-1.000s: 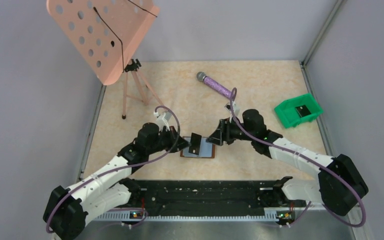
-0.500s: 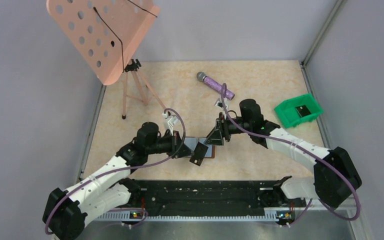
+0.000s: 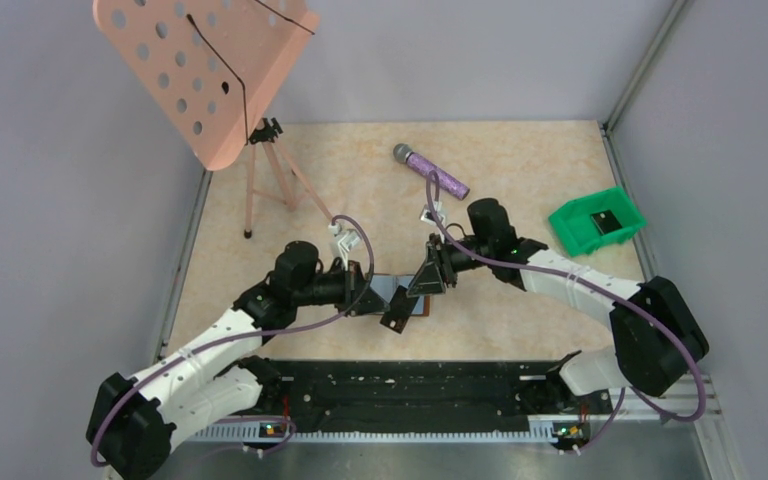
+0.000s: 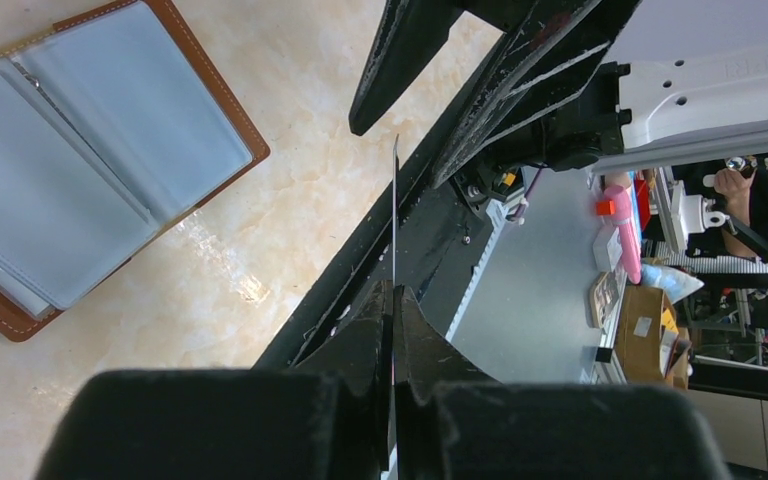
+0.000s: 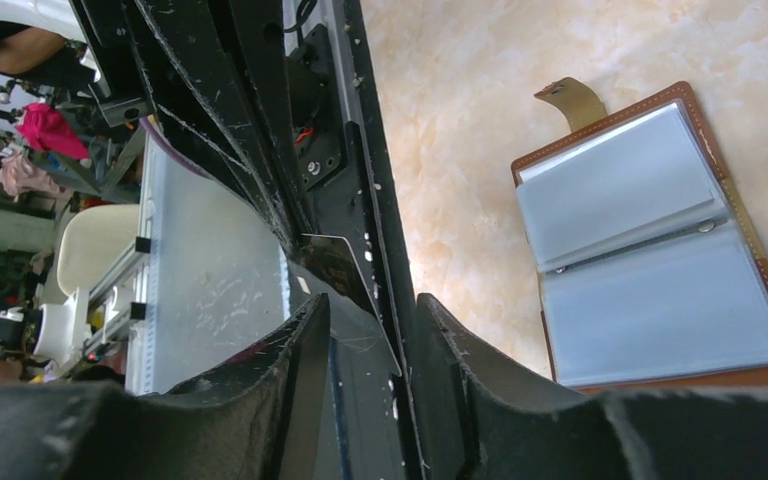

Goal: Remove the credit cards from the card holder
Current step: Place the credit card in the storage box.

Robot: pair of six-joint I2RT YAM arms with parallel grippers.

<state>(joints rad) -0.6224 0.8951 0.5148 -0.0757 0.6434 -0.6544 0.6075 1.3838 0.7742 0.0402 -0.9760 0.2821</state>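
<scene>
Top external view takes in the tabletop (image 3: 520, 160), a pale marbled surface. The largest thing on it is a pink perforated music stand (image 3: 200, 70) on a tripod at the far left corner. The left arm (image 3: 210, 345) and the right arm (image 3: 580, 295) reach in from the near corners and meet close to the near edge, about midway between the left and right edges. A green bin (image 3: 565, 228) sits against the right edge with a small dark flat item (image 3: 607, 222) inside it. A purple microphone (image 3: 432, 172) lies toward the far edge, near its middle.

Right wrist view shows the card holder (image 5: 650, 250) lying open and flat on the tabletop near the middle of the near edge, just beside both grippers. Its two grey-blue panels face up and a tan strap (image 5: 570, 100) sticks out from one end.

The left gripper (image 4: 394, 300) is closed tight on a dark card (image 5: 332, 262), holding it clear of the holder and pinching it by the middle of one long side. The right gripper (image 5: 372, 305) has its fingers spread apart. One end of the card lies in the gap between them, and I cannot tell whether either finger touches it.
</scene>
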